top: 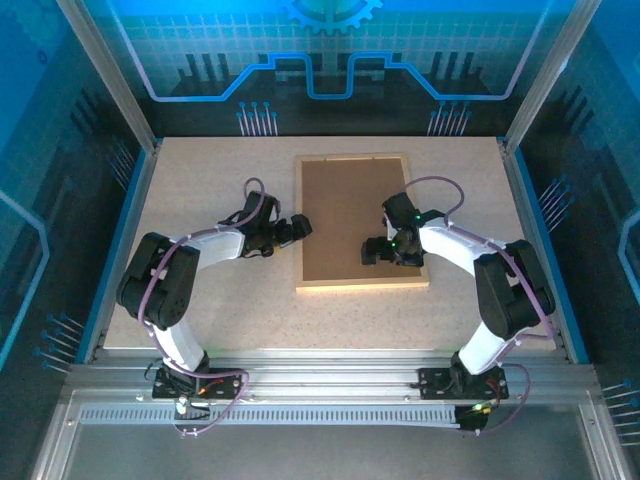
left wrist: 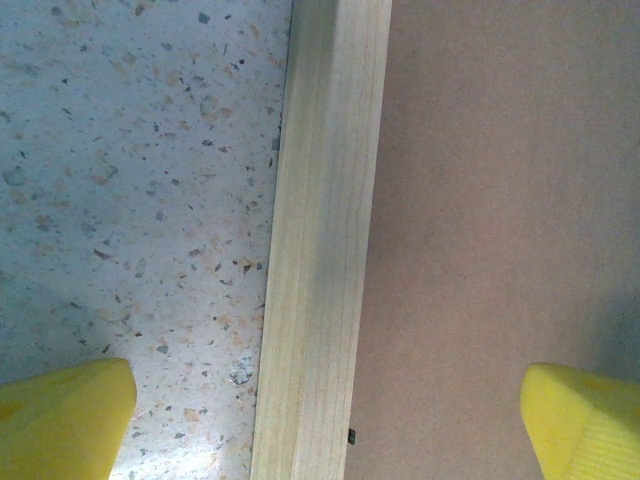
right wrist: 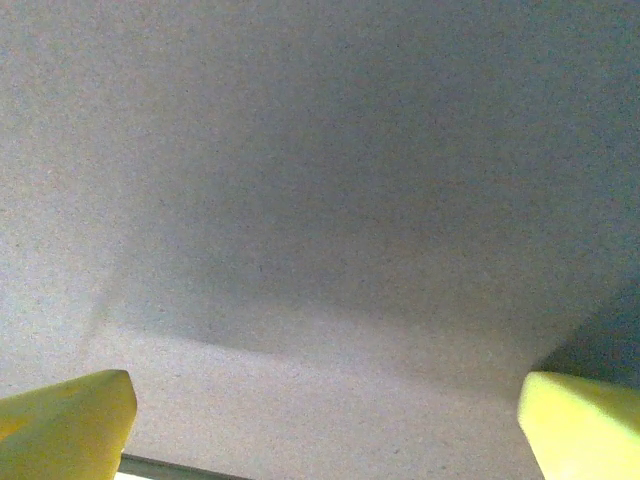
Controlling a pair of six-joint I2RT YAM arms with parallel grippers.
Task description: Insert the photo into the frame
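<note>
The frame lies flat on the table, centred and toward the far side, with the board inside its rails. The left gripper straddles the frame's left rail. The right gripper hangs over the board's near right part.

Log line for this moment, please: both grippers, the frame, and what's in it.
left gripper: open, straddling frame left rail | right gripper: open, over backing board | frame: flat on table, holds backing board

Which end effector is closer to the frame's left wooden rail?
Left. The left end effector sits astride the frame's left rail; the right end effector is over the brown backing board, nearer the opposite side.
</note>
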